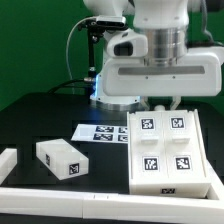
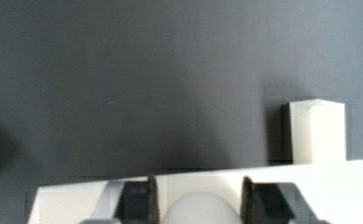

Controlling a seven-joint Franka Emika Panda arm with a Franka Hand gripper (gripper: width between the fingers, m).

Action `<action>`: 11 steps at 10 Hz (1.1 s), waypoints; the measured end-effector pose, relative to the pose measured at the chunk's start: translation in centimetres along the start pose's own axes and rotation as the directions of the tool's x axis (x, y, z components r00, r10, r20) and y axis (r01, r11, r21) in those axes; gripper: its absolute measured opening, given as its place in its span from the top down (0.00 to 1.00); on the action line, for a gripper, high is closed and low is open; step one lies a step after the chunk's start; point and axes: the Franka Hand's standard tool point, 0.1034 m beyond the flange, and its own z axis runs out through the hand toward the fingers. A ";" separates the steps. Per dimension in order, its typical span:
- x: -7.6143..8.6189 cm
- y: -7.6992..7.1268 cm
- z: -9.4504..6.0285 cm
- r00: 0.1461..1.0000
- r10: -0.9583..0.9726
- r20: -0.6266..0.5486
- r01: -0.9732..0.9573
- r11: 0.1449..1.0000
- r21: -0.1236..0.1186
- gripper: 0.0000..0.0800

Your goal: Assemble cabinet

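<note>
My hand (image 2: 194, 190) is closed on the round knob at the far end of the cabinet (image 1: 168, 150), which lies directly beneath me by the counter's (image 1: 40, 110) near corner on the exterior view's right, long axis running front to back.

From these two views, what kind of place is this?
Probably a robotics lab test bench: a black table edged by a white border rail, a marker board printed with tags, and a robot arm hanging over the tagged white cabinet.
</note>
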 end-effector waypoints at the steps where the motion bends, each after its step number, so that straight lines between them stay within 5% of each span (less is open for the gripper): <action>1: 0.1 -0.1 -0.3 0.997 -0.080 -0.004 0.080 0.996 -0.035 0.73; 5: 0.0 0.0 -0.1 0.996 -0.095 0.002 0.095 0.995 -0.037 0.73; 6: -0.5 0.5 -0.6 0.994 -0.099 0.053 0.102 0.993 -0.053 0.73; 7: -0.6 1.0 -2.2 0.989 -0.076 0.127 0.089 0.991 -0.096 0.73; 8: 0.7 0.5 -2.8 0.986 -0.037 0.164 0.056 0.992 -0.112 0.73; 11: 1.6 0.2 -2.7 0.988 -0.034 0.149 0.051 0.992 -0.112 0.73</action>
